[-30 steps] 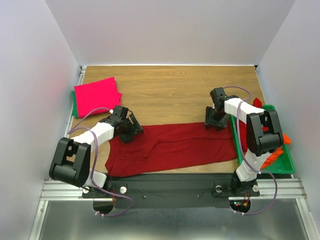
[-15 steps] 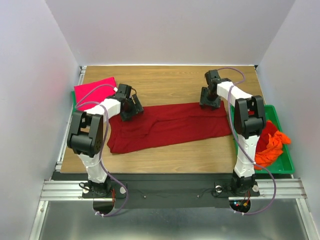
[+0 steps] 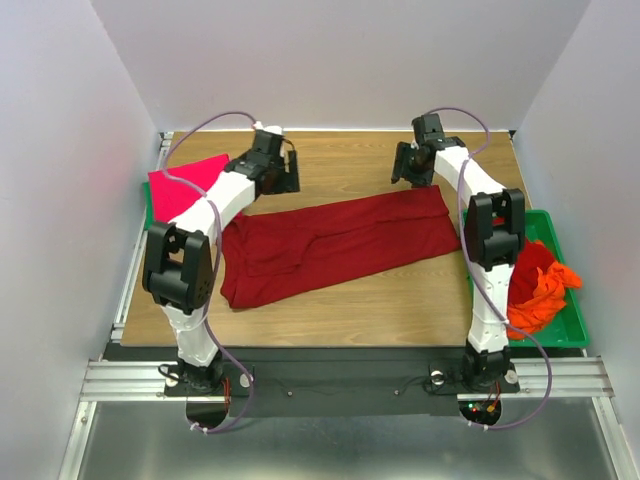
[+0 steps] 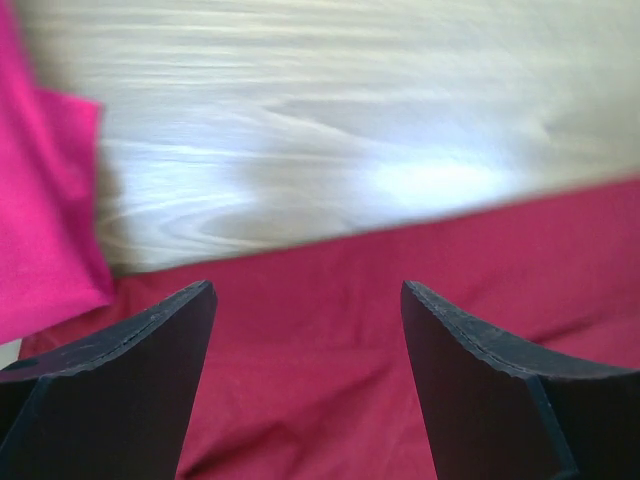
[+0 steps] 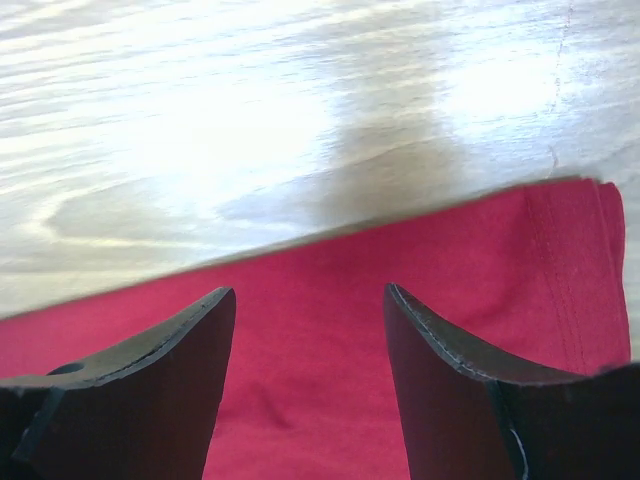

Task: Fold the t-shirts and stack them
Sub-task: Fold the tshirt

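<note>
I am holding left gripper point(image 3: 281, 171) and right gripper point(image 3: 404, 165) open, empty | red shirt point(image 3: 340, 245) is lying flat on the table point(image 3: 350, 305), long axis left-to-right, just nearward of both | each gripper is hovering at its own end of the far edge

The workspace contains one wooden table point(image 3: 350, 160) and two robot arms: one left arm point(image 3: 215, 205) and one right arm point(image 3: 470, 185). There are two grippers, one left gripper point(image 4: 308, 290) and one right gripper point(image 5: 308, 292), each with two fingers point(image 4: 120, 390). Three t-shirts lie on the table: one dark red t-shirt point(image 3: 340, 245), one pink t-shirt point(image 3: 185, 185) and one green t-shirt under the pink one. One green tray point(image 3: 575, 325) at the right holds one orange garment point(image 3: 545, 290) and one red garment point(image 3: 535, 258), both bunched, so the piece count in each bundle cannot be determined. One purple cable point(image 3: 215, 118) runs along each arm, two in total.
</note>
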`<state>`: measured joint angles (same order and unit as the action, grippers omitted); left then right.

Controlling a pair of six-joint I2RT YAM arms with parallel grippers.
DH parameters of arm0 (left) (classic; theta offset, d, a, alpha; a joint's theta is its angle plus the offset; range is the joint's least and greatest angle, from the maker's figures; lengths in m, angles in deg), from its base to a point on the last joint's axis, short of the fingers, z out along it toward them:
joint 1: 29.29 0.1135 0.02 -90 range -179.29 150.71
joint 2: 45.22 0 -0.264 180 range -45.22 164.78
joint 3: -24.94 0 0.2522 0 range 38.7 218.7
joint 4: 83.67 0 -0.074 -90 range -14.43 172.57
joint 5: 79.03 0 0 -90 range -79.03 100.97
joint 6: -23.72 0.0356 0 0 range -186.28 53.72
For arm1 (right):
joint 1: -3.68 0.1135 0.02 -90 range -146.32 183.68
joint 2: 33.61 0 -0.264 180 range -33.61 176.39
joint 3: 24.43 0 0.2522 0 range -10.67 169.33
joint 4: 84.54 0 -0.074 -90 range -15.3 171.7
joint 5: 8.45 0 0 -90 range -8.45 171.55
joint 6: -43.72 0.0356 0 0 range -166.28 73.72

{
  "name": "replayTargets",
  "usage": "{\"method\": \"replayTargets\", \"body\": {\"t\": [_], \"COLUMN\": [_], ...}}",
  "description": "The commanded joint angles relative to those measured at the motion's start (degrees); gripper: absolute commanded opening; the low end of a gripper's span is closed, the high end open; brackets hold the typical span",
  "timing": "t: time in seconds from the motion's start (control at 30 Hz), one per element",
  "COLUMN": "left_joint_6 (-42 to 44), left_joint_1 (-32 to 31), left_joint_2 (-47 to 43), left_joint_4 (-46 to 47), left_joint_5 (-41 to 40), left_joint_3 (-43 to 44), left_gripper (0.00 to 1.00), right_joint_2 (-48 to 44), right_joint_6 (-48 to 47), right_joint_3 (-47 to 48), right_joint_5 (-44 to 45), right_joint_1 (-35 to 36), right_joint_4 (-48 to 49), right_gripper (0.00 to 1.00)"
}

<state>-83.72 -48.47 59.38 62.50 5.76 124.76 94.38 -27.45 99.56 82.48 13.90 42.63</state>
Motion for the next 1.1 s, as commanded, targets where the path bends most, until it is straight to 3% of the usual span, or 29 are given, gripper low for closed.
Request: {"method": "replayTargets", "body": {"t": [0.0,0.1,0.4,0.63,1.07], "left_joint_6": [10.0,12.8,14.7,12.7,10.6], "left_joint_1": [-5.8,-8.6,-12.0,-18.2,-18.7], "left_joint_2": [-4.7,-7.5,-12.7,-10.6,-3.8], "left_joint_4": [-1.5,-1.6,-3.0,-2.4,-4.2], "left_joint_5": [-3.8,-5.7,-5.4,-3.8,-6.2], "left_joint_3": [-2.4,-7.8,-17.1,-18.7,-18.4], "left_gripper": [0.84,0.72,0.49,0.49,0.51], "right_joint_2": [-7.6,-14.2,-28.1,-31.2,-35.8], "right_joint_6": [0.8,3.9,9.9,11.9,14.7], "right_joint_3": [-1.6,-9.2,-29.5,-36.3,-41.3], "right_joint_5": [-2.5,-2.6,-1.3,-2.0,-1.7], "right_joint_1": [0.8,0.9,1.2,1.3,1.4], "right_joint_4": [1.4,1.5,3.9,5.6,5.9], "right_gripper": [0.66,0.66,0.66,0.66,0.66]}}
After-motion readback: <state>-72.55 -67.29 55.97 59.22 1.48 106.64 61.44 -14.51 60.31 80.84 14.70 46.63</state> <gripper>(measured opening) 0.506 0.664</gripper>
